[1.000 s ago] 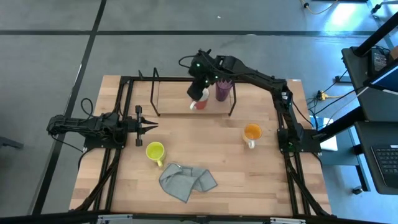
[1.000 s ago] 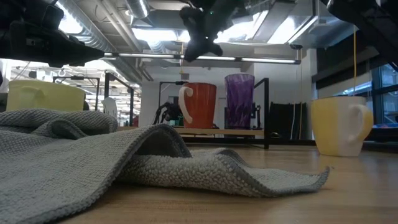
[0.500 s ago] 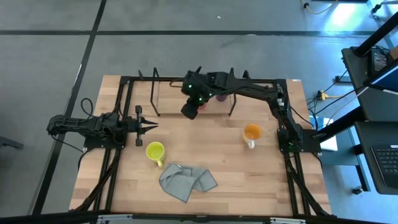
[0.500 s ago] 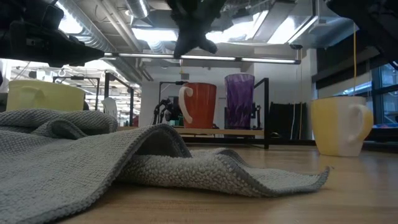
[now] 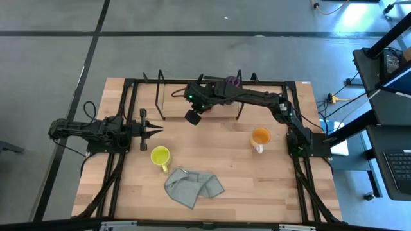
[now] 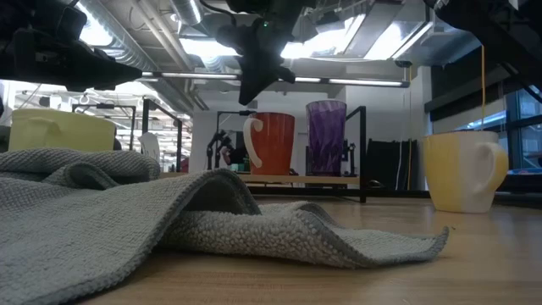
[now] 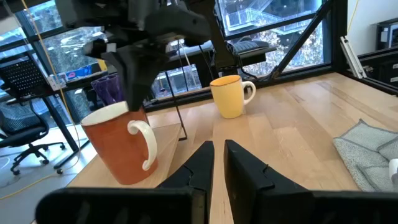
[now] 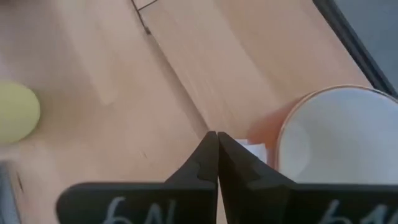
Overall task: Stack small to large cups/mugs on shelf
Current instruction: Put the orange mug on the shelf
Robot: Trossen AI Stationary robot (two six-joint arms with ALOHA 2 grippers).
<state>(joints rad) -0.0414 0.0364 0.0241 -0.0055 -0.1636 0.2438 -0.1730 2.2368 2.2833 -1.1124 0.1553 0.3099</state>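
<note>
A red-orange mug with a white handle and white inside point(image 6: 271, 142) and a purple tumbler point(image 6: 326, 135) stand by their bases on the black wire shelf point(image 6: 364, 157) at the far middle. In the high view my right arm covers most of that mug. My right gripper point(image 5: 192, 117) is shut and empty. It hangs above the table just to the left of and nearer than the mug point(image 8: 323, 143). The orange mug point(image 5: 260, 136) stands on the table at the right, the yellow mug point(image 5: 159, 155) left of centre. My left gripper point(image 5: 154, 130) waits at the left, fingers a narrow gap apart point(image 7: 217, 149).
A grey cloth point(image 5: 192, 186) lies crumpled near the table's front, below the yellow mug. The black table frame point(image 5: 128, 102) runs along the left, far and right sides. Bare wood lies between the shelf and the two mugs on the table.
My right gripper has drawn away from above the red-orange mug, going toward the table's near edge and a little down. The mug and the tumbler have stayed on the shelf.
</note>
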